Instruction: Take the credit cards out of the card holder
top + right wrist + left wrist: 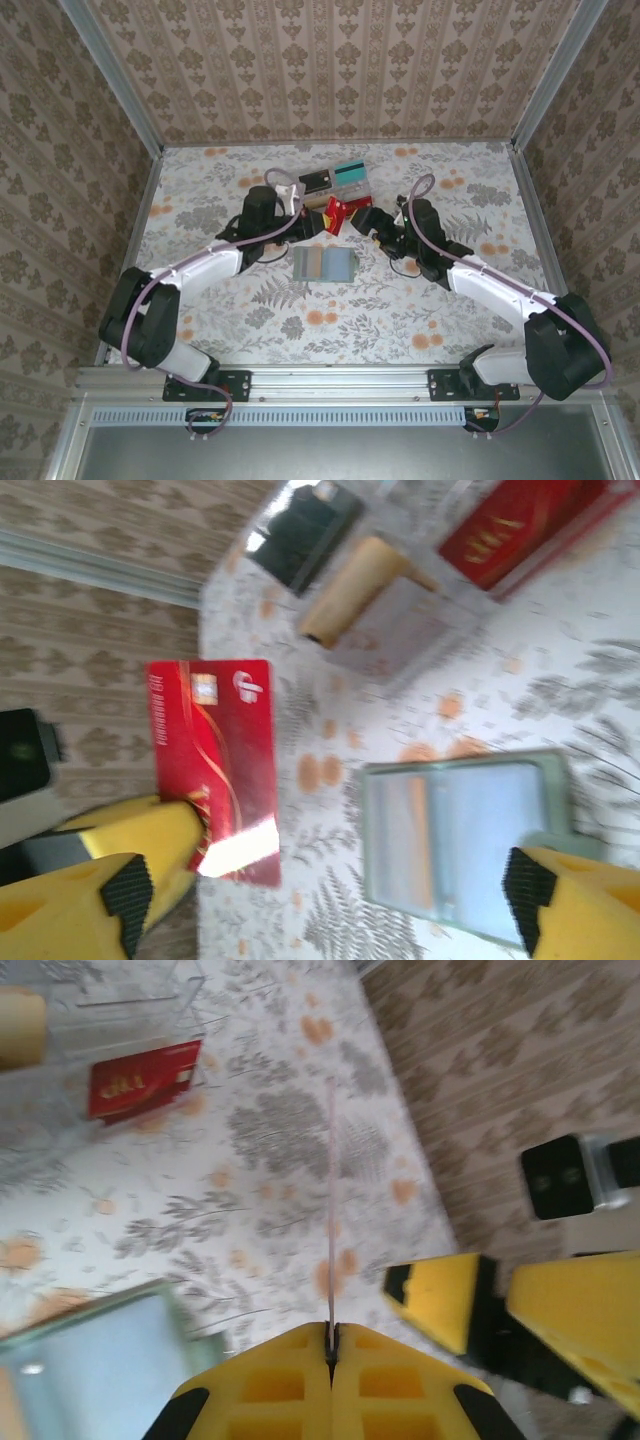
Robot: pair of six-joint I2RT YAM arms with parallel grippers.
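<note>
Card holder (323,264) open and flat on the flowered table (200,190), near mid-table, tan and pale blue bands across its face. At 12 o'clock from it, a red card (337,213), raised between two tips: left gripper (312,222) at 11 o'clock of the holder, right gripper (362,220) at 1 o'clock. Jaws too small here to judge. Farther off at 12 o'clock, clear boxes (335,187) with a dark card (314,182) at the left and a teal card (350,170) at the right.
</note>
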